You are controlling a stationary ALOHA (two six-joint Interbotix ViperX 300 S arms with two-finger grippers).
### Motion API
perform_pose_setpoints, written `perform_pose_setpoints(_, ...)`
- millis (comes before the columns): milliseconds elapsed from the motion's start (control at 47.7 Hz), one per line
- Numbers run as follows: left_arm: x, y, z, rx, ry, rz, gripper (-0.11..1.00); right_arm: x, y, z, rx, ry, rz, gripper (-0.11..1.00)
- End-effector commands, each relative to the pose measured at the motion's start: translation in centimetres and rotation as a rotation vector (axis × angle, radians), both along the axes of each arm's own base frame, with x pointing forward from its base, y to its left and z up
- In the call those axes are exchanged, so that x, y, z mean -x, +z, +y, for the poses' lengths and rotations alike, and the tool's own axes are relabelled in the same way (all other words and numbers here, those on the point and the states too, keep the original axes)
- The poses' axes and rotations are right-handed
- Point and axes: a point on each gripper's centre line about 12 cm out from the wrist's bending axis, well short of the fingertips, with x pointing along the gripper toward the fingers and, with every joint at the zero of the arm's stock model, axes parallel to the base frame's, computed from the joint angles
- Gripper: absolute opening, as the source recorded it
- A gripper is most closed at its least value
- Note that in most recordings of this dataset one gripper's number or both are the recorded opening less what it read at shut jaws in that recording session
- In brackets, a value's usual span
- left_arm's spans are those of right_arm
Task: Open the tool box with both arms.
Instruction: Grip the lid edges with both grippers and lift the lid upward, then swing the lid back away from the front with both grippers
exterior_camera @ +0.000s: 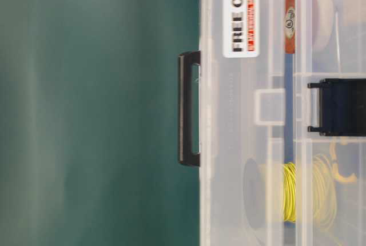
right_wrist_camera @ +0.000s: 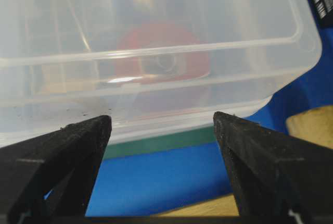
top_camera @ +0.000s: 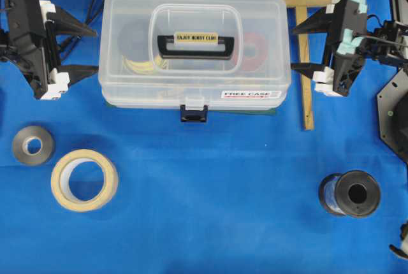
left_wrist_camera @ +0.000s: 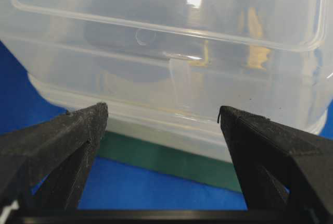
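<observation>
From above, the tool box (top_camera: 194, 51) sits in the middle of the blue table (top_camera: 204, 210). My left gripper (top_camera: 89, 50) is at its left end and my right gripper (top_camera: 299, 48) is at its right end. Both have their fingers spread wide and hold nothing. The lid is down but the black latch (top_camera: 194, 113) at the front is undone. Two tape rolls (top_camera: 84, 180), a dark spool (top_camera: 350, 193) and a wooden mallet (top_camera: 303, 32) lie around the box.

The low side view is turned sideways. It shows the box (exterior_camera: 257, 143) very close, with its handle (exterior_camera: 187, 108) and latch (exterior_camera: 340, 107), and yellow wire inside.

My left wrist view shows my two fingers (left_wrist_camera: 57, 146) wide apart, just short of the box wall (left_wrist_camera: 171, 78).

My right wrist view shows the same: my fingers (right_wrist_camera: 62, 156) are spread and the box end (right_wrist_camera: 156, 78) is right ahead.

I think only one step is still left: lift the lid.
</observation>
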Motion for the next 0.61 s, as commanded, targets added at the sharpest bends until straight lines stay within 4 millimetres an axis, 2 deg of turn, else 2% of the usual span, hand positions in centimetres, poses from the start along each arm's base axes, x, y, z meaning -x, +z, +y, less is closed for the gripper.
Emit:
perform_pose_setpoints(0, -1.1, 2.8, 0.8, -0.025, 0.02, -0.095, 0.88, -1.3, 4.0, -0.2, 0.037, 0.006, -0.135, 0.8)
perform_pose_setpoints(210, -0.5, 3.6, 1.9, -0.038, 0.067, -0.128, 0.88, -0.7, 5.1, 0.0, 0.049, 0.003, -0.171, 0.8)
perform_pose_setpoints(587, -0.1, 4.6, 1.8, -0.049, 0.071, -0.166, 0.88, 0.3, 6.3, 0.1, 0.057, -0.005, -0.201, 0.8)
